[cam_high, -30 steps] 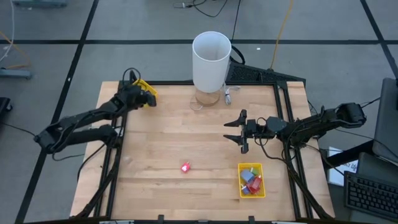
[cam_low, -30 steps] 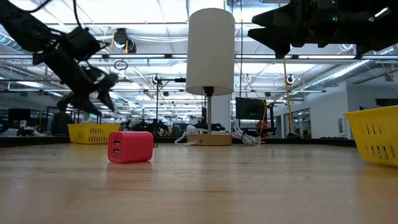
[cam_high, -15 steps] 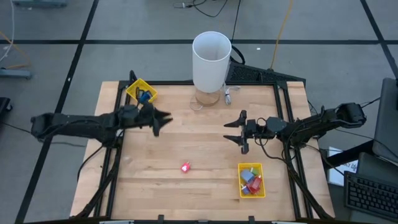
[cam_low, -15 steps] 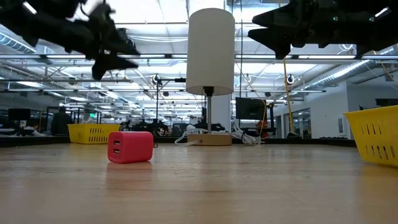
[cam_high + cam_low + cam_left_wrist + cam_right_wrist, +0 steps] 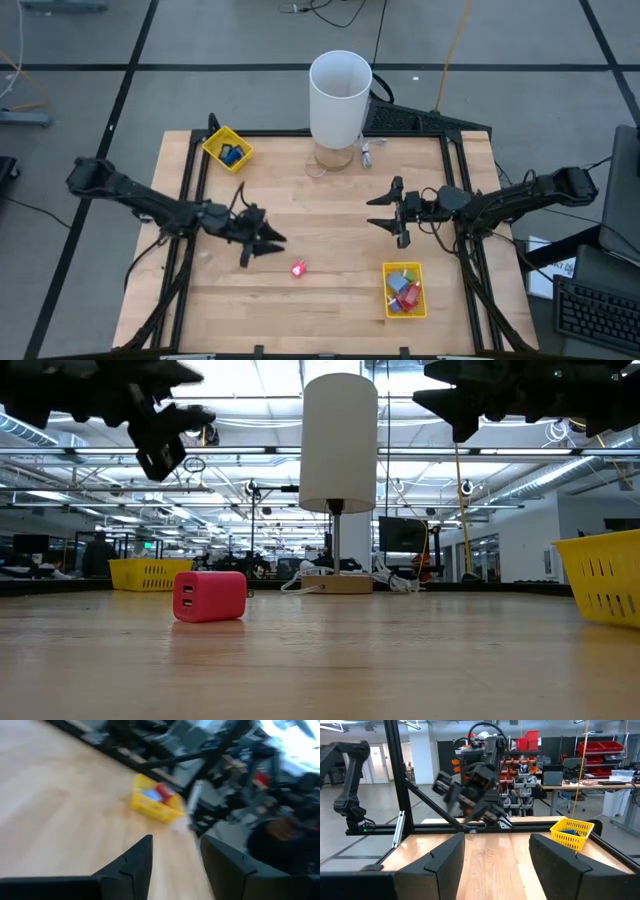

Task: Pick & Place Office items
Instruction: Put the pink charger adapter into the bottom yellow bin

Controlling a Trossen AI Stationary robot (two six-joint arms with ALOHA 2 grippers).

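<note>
Our left hand [image 5: 262,243], empty with fingers parted, has swung from the far tray [image 5: 226,148] toward the red block [image 5: 298,268] on the desk [image 5: 330,215], still well above the surface

the surface [image 5: 330,210] is a pale wooden top with a dark frame along its edges. a tall white cylinder [image 5: 340,97] stands on a small base at the far edge, mid-width. one yellow tray [image 5: 227,147] sits in the far left corner (blue pieces inside), and another yellow tray [image 5: 404,290] sits near the front on the right, holding red, blue and grey pieces. a lone red block [image 5: 298,268] lies on the bare wood near the front, well apart from both trays, left of the nearer one.
</note>
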